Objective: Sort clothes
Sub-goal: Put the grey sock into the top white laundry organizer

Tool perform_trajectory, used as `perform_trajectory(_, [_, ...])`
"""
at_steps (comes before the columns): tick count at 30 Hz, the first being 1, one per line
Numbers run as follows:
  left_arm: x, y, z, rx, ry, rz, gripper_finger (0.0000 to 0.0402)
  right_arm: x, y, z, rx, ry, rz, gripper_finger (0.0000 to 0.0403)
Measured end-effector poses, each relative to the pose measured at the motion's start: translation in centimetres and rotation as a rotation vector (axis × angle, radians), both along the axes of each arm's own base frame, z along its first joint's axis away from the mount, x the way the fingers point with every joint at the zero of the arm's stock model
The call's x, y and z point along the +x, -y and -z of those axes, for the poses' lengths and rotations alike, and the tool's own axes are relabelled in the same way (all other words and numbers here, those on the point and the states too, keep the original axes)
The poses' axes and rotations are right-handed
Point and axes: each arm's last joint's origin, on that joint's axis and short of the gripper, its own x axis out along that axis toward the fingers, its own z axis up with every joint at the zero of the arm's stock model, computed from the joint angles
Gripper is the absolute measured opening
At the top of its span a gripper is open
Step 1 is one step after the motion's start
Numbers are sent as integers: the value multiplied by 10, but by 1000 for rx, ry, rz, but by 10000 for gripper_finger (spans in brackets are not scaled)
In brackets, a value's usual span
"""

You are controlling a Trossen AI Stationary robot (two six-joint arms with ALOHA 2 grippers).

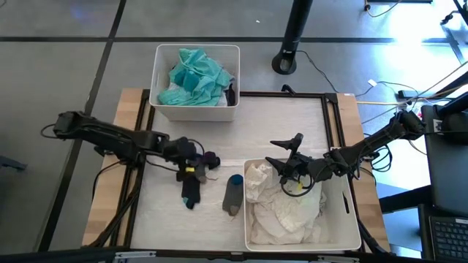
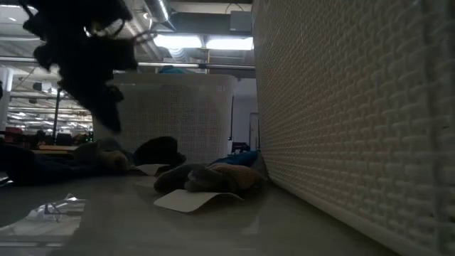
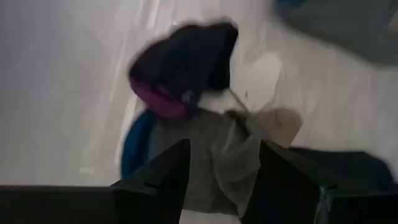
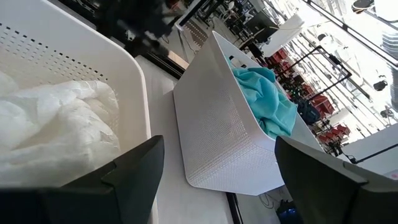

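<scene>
My left gripper [image 1: 191,172] is above the middle of the table, part open and empty. A dark sock with a magenta cuff [image 3: 180,68] lies on the table beyond it. A grey sock with a blue toe [image 1: 232,193] lies beside the near bin. My right gripper [image 1: 272,152] is open and empty over the far left corner of the near bin [image 1: 351,219], which holds white clothes [image 1: 281,208]. Teal clothes [image 1: 194,77] fill the far bin [image 1: 157,73]. My left gripper holds its two fingers apart over a dark grey sock, coming from above. The sock lies on the table below the fingers.
The near bin's perforated wall [image 2: 355,114] stands close on the table's right. The far bin sits at the table's far edge. A stand's black base [image 1: 287,62] is on the floor beyond the table. There is bare table top [image 1: 285,120] between the two bins.
</scene>
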Motion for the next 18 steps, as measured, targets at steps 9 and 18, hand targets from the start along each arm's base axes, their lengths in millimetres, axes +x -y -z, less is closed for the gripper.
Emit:
perform_trajectory(9, [7, 4, 36, -49, -133, 58, 150, 0, 0, 0, 0, 1, 2, 310])
perform_trajectory(18, [12, 2, 39, -56, -152, 62, 9, 0, 0, 0, -1, 1, 5, 310])
